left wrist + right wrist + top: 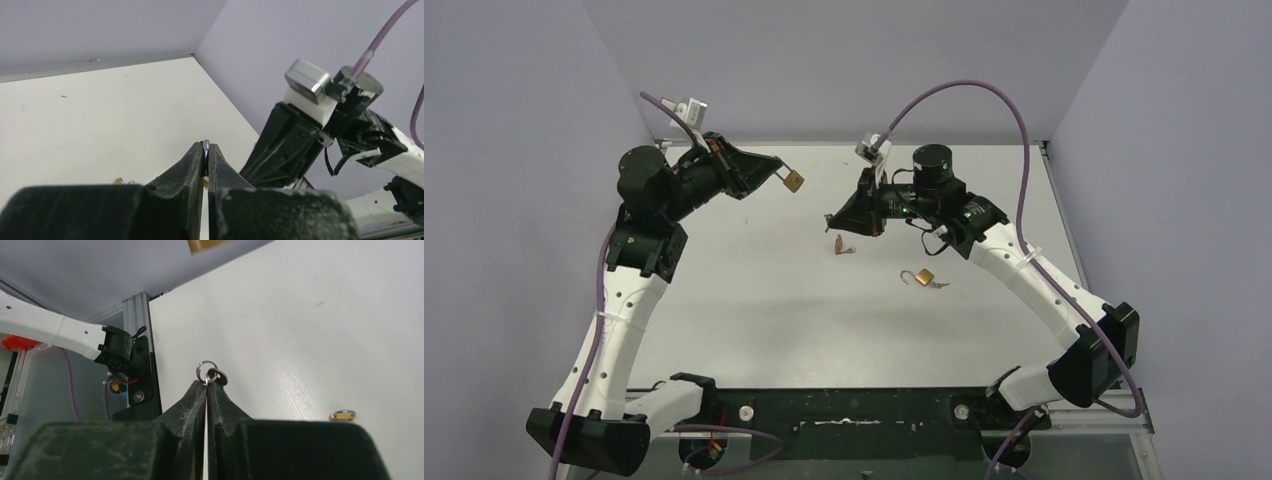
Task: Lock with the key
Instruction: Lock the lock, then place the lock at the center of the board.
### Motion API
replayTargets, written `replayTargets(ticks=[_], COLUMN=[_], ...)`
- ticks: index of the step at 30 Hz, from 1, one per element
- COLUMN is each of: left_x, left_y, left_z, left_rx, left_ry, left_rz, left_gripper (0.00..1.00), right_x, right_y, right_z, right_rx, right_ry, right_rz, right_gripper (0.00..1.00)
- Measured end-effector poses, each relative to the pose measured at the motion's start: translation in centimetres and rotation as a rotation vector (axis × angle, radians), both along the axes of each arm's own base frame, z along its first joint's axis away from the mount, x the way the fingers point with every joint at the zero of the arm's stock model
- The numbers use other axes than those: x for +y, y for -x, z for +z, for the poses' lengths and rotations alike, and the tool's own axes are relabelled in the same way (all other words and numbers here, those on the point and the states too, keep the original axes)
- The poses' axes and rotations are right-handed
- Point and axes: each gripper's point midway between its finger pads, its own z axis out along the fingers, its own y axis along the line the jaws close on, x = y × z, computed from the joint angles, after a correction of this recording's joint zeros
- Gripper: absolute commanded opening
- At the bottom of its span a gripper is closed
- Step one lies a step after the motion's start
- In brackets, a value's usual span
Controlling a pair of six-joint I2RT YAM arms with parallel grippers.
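Left arm is up at the far left, its jaws pressed together on the thin steel shackle (206, 144) of a brass padlock (793, 181). The body dangles clear of the desk (744, 300), and my read is that this hold keeps the lock's underside open to the other arm. Across from it, the right jaws are clamped tight on a key (218, 376), with its key ring (205, 371) poking out past the tips. The rest of the key is hidden between the jaws. Key and padlock hang near each other but apart, over the far middle of the desk. Below, right of centre, a second brass padlock (922, 278) lies with its shackle swung open. A small brass piece (841, 244) sits just near of the right jaws, too small to name. The next job is probably lining the key up with the hanging lock, and that looks fiddly, since the lock may swing.
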Motion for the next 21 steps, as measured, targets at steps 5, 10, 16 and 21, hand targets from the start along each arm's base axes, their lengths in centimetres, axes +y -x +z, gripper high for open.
replayTargets(ticks=[5, 10, 16, 21], left_x=[2.1, 2.8, 4.5, 5.5], left_y=[-0.7, -0.3, 0.7, 1.7], left_z=[0.7, 0.7, -2.2, -8.4], left_rx=[-0.006, -0.024, -0.003, 0.061], left_ry=[0.024, -0.004, -0.152, -0.291], left_rz=[0.058, 0.077, 0.187, 0.304], left_gripper=[0.0, 0.0, 0.0, 0.0], right_x=[-1.1, -2.1, -2.3, -1.0], right_y=[1.2, 1.7, 2.5, 4.2], right_z=[-3.3, -6.1, -8.2, -9.2], right_rx=[0.065, 0.118, 0.129, 0.12], right_ry=[0.056, 0.139, 0.246, 0.294], right_rz=[-0.015, -0.048, -0.091, -0.088], right_gripper=[0.0, 0.0, 0.0, 0.0])
